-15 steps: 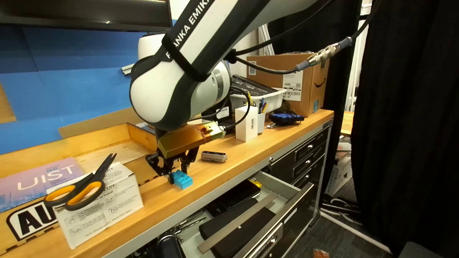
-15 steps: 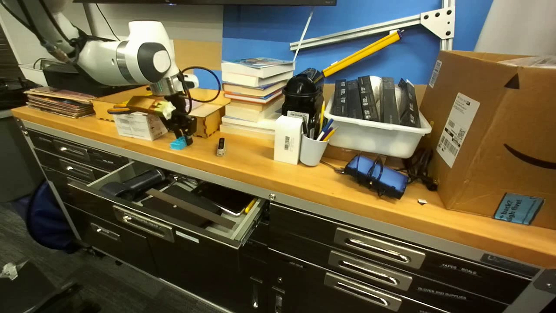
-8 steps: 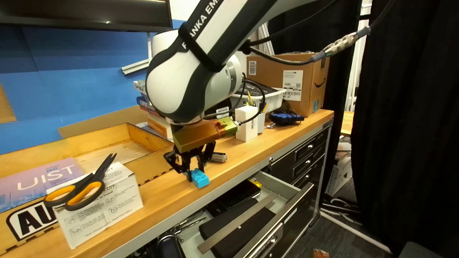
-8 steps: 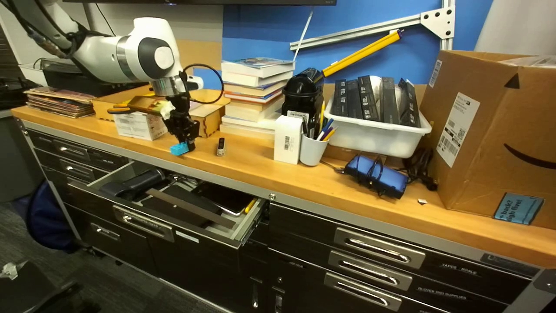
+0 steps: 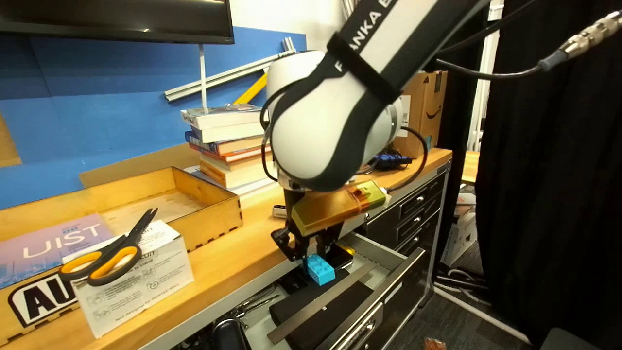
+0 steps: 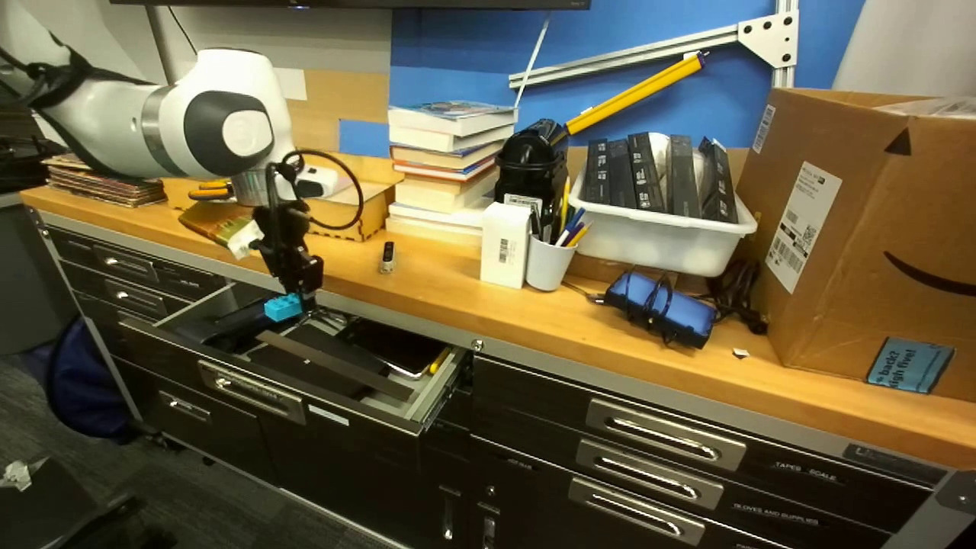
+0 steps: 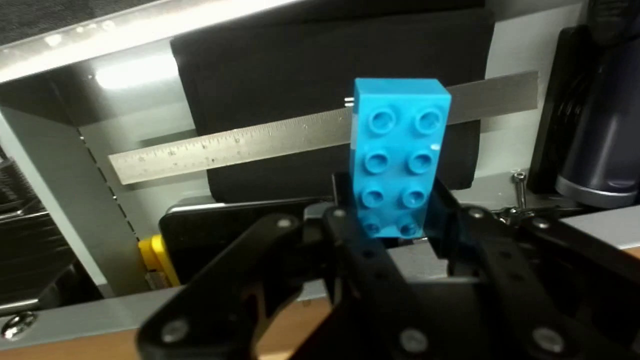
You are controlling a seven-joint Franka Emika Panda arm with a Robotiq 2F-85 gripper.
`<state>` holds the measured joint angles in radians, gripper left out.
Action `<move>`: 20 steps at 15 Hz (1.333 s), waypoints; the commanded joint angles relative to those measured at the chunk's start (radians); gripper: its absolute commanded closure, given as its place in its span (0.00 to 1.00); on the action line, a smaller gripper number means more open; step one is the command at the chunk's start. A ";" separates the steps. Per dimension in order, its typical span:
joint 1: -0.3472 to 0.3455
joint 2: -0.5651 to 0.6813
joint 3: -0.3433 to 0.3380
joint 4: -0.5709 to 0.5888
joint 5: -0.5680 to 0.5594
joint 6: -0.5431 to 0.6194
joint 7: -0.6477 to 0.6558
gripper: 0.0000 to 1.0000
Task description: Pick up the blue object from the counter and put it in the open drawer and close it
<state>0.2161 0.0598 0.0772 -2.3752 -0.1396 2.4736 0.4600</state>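
Note:
The blue object, a light-blue studded block (image 5: pixel 320 270), is held between the fingers of my gripper (image 7: pixel 392 200). It also shows in an exterior view (image 6: pixel 283 306) and fills the middle of the wrist view (image 7: pixel 397 160). The gripper is shut on one end of it and the other end sticks out. The block hangs over the open drawer (image 5: pixel 371 306), past the front edge of the counter (image 6: pixel 438 278), and apart from the drawer's contents as far as I can see. The drawer's dark front (image 6: pixel 328 450) is pulled out.
In the drawer lie a metal ruler (image 7: pixel 280 135), a black case (image 7: pixel 310 65), a dark flat device (image 7: pixel 215 235) and a dark cylinder (image 7: pixel 605 150). On the counter are a white box (image 5: pixel 146 282) with scissors (image 5: pixel 116 253), a wooden tray (image 5: pixel 214 223) and a small gadget (image 6: pixel 388 258).
My gripper has carried the blue block off the counter, first lifting it slightly, then moving outward past the front edge to above the open drawer. The drawer has not moved.

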 commanded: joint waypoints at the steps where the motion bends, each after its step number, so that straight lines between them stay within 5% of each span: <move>1: -0.016 -0.010 0.010 -0.095 -0.052 0.209 0.142 0.85; 4: -0.005 0.042 -0.005 -0.088 -0.149 0.297 0.271 0.84; 5: 0.001 0.054 -0.010 -0.082 -0.177 0.292 0.302 0.39; 7: 0.007 0.060 -0.014 -0.080 -0.201 0.262 0.330 0.34; 11: -0.001 -0.008 0.000 -0.102 -0.163 0.125 0.280 0.02; 16: -0.044 -0.103 0.020 -0.127 0.042 -0.184 -0.021 0.00; 20: -0.076 -0.082 0.009 -0.124 0.077 -0.340 -0.157 0.00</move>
<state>0.1690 -0.0142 0.0823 -2.4807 -0.0938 2.1984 0.4002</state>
